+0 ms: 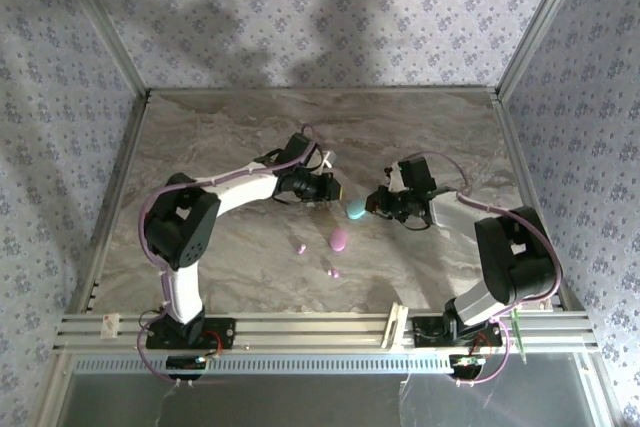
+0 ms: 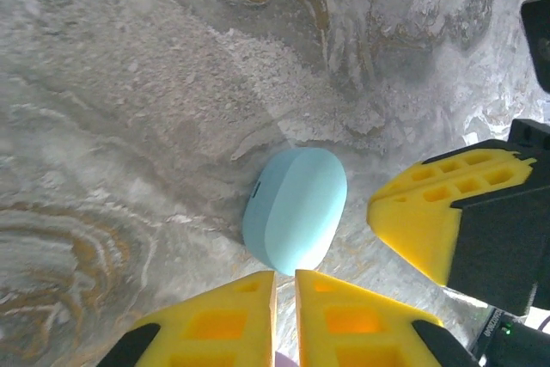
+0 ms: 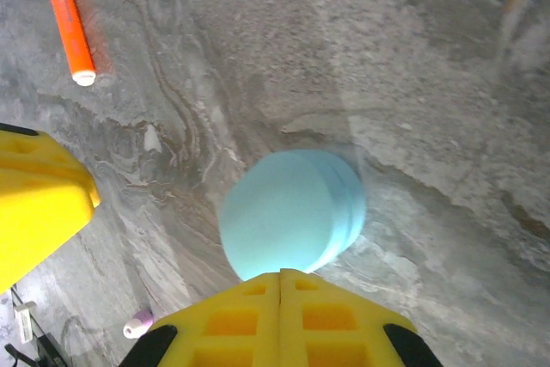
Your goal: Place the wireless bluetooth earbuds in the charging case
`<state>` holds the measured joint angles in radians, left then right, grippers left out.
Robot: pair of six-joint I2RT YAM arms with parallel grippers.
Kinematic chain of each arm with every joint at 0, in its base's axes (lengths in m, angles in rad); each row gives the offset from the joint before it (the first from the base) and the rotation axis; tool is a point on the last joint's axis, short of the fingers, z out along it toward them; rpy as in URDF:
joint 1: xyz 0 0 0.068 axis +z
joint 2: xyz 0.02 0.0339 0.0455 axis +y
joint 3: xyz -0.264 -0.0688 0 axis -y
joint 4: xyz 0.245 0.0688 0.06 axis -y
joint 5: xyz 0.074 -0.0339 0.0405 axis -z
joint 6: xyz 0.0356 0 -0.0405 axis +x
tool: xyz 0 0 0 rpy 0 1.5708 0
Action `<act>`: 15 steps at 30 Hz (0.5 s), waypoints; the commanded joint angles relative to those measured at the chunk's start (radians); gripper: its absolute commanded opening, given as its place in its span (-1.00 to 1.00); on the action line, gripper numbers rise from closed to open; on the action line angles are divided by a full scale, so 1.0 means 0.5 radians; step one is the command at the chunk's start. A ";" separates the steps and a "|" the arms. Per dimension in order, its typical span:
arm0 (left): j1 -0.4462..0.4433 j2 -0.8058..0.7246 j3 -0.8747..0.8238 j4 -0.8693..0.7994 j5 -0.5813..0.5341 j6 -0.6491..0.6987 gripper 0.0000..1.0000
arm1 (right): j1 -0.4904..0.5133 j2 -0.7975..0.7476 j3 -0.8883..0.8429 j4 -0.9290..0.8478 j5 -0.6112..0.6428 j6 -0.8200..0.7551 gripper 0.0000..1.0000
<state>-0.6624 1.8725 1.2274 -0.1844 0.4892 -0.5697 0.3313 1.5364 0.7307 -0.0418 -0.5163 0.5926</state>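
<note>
From above, the left gripper (image 1: pixel 340 194) and right gripper (image 1: pixel 372 204) flank a closed cyan case (image 1: pixel 355 209) mid-table (image 1: pixel 220 127). A pink case (image 1: pixel 338 238) lies just nearer the bases. A pink earbud (image 1: pixel 299 247) and a second pink earbud (image 1: pixel 334 273) lie loose, too small to show which way they point.

The left wrist view adds the cyan case's long axis, running away from the fingers (image 2: pixel 215 324) and leaning right. The jaws stand a narrow slit apart, gripping nothing visible.

The right wrist view shows its fingers (image 3: pixel 344 324) pressed together, empty, at the case's edge. It also shows an orange pen (image 3: pixel 69 19) and a pink bud (image 3: pixel 136 326).
</note>
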 commanded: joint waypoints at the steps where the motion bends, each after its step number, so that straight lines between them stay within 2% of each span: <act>1: 0.027 -0.103 -0.079 0.028 -0.069 -0.023 -0.66 | 0.034 0.064 0.098 -0.104 0.036 -0.081 -1.00; 9: 0.069 -0.255 -0.267 0.079 -0.101 -0.045 -0.57 | 0.094 0.290 0.195 -0.109 0.035 -0.102 -0.98; 15: 0.111 -0.385 -0.376 0.086 -0.122 -0.042 -0.50 | 0.142 0.297 0.259 -0.251 0.125 -0.124 -0.97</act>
<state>-0.6209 1.7393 1.0599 -0.1642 0.4416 -0.5884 0.3859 1.6699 0.8402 -0.0715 -0.5060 0.5560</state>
